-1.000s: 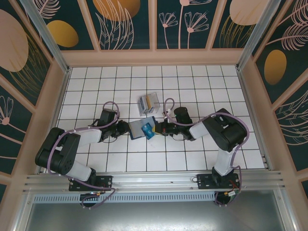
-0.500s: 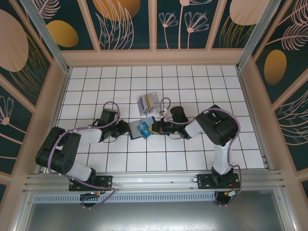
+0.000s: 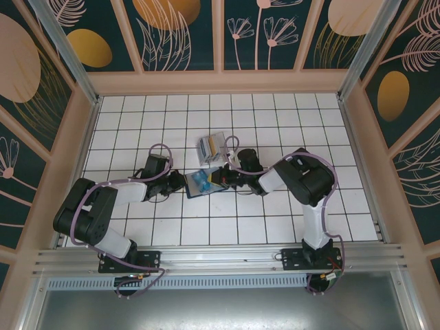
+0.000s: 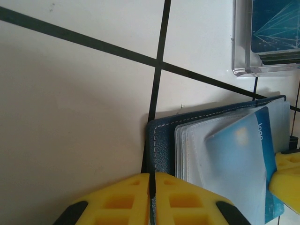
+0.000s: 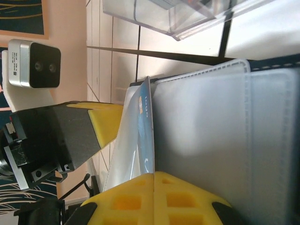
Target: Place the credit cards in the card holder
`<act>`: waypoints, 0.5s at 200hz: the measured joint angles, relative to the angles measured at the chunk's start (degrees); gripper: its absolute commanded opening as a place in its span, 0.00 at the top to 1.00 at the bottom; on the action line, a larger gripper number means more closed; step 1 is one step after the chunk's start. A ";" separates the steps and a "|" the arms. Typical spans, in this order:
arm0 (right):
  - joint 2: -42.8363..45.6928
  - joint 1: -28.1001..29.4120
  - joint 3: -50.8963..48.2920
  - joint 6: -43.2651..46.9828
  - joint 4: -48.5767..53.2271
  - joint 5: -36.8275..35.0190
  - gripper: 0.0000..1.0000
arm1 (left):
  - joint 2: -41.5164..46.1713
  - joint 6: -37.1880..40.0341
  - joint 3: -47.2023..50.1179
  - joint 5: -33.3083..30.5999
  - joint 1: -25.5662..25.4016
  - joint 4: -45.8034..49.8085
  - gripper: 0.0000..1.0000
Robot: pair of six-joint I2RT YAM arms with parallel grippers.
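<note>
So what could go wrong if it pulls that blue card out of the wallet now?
The right gripper pinches the light blue plastic card by its thin edge, so it may slip. The card looks tucked among the clear sleeves, which might drag along. The left gripper seems to hold just a corner of the dark blue folding wallet, so that could slide or lift.

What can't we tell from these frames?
- Card count in the card holder: cut off by frame edge in left wrist, too small in top view.
- More cards in the wallet: frosted sleeves hide them.
- Face of the blue card: edge-on in right wrist, pinched by right end effector.
</note>
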State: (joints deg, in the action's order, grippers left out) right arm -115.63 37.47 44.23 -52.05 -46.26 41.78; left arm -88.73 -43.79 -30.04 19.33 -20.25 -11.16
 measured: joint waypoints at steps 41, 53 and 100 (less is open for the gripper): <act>-0.57 1.25 0.52 -2.62 -0.72 -2.14 1.00 | -0.33 0.00 0.00 0.17 -0.02 -0.61 0.89; -0.57 1.90 0.52 -3.65 -1.01 -3.17 1.00 | -0.35 0.00 0.00 0.20 -0.02 -0.66 0.89; -0.59 3.69 -0.37 -8.52 -3.32 -6.10 0.89 | -0.37 0.00 0.02 0.15 -0.02 -0.79 0.89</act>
State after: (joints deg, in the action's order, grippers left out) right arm -116.22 41.17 43.86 -60.58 -49.58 35.68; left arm -89.10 -43.79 -30.02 19.49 -20.27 -11.94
